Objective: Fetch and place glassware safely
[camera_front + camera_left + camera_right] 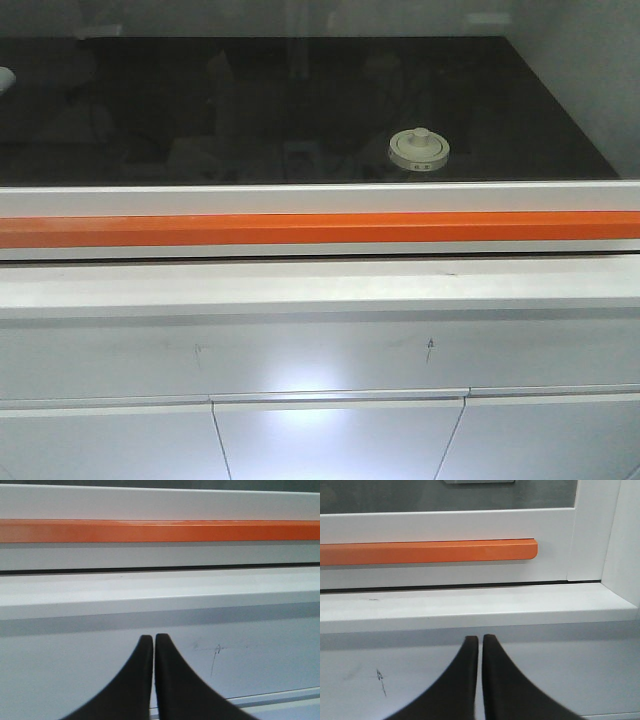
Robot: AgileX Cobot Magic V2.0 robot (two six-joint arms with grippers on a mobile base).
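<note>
The jar [419, 150] is small and squat, seen mostly as a round cream-white lid [410, 150] with a central knob [421, 132] and a small label [421, 166] on its near rim; the glass body hardly shows; it stands right of centre on a dark, glossy counter [200, 110], near the front edge. An orange bar [300, 229] runs across a white frame; below lie a white ledge [300, 285] and pale cabinet doors [335, 440]. The left claw [153, 639] and right claw [480, 639] are both narrowed to a slit, holding nothing, in front of the white panel.

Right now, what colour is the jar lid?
Cream-white; the lid shows best in the exterior front-facing view.
</note>
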